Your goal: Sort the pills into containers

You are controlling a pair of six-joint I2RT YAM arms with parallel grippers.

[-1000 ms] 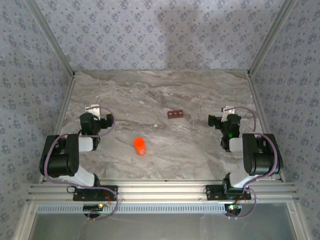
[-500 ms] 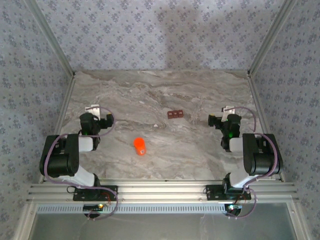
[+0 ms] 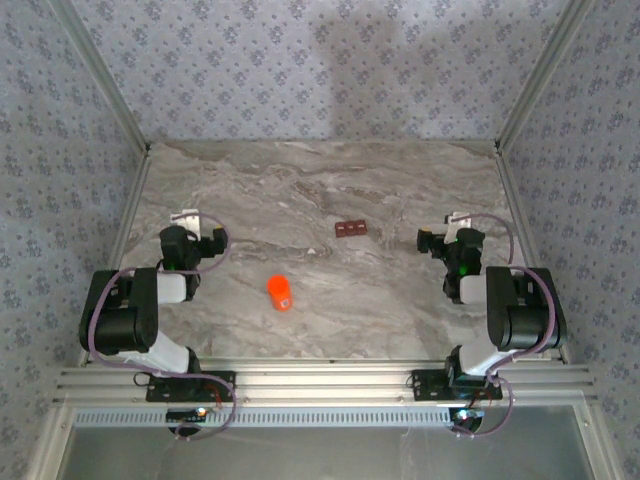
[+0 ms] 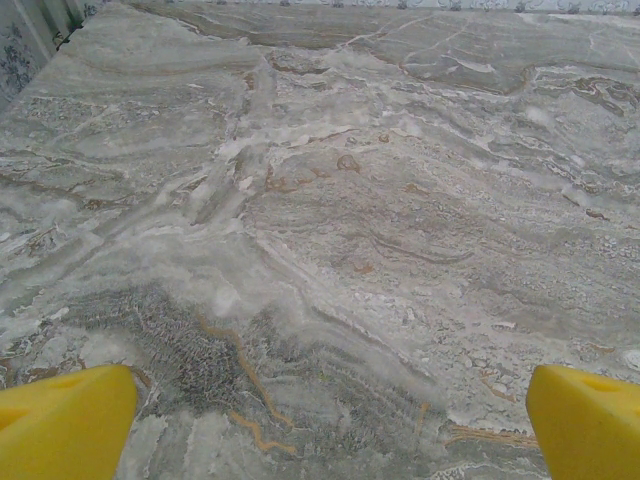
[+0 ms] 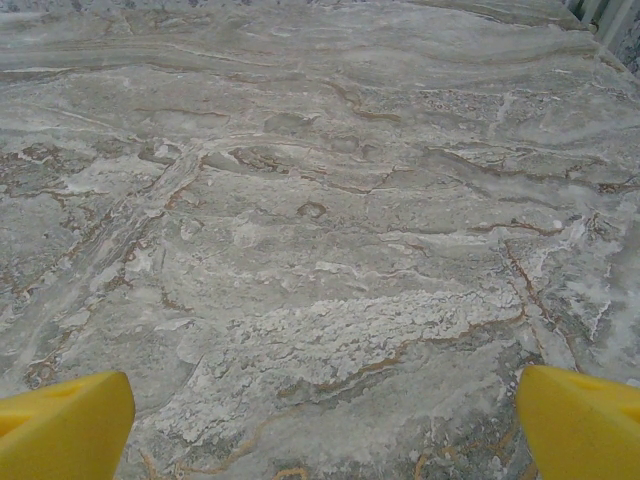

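1. Both of your grippers are wide open and hold nothing. Your left gripper (image 3: 200, 231) sits at the left of the marble table (image 3: 330, 180), your right gripper (image 3: 444, 233) at the right. In each wrist view the yellow fingertips (image 4: 62, 425) frame bare marble.
2. The containers (image 3: 351, 228), a small dark reddish-brown strip, lie right of centre, well apart from both grippers. An orange bottle (image 3: 280, 292) sits nearer, left of centre.
3. The strip looks light, so a brushing finger could slide it, and dropped pills might bounce out.
4. An off-centre grip could tip the bottle.
5. No pills can be made out. Whether the bottle is capped, or the compartments are lidded, is too small to tell.
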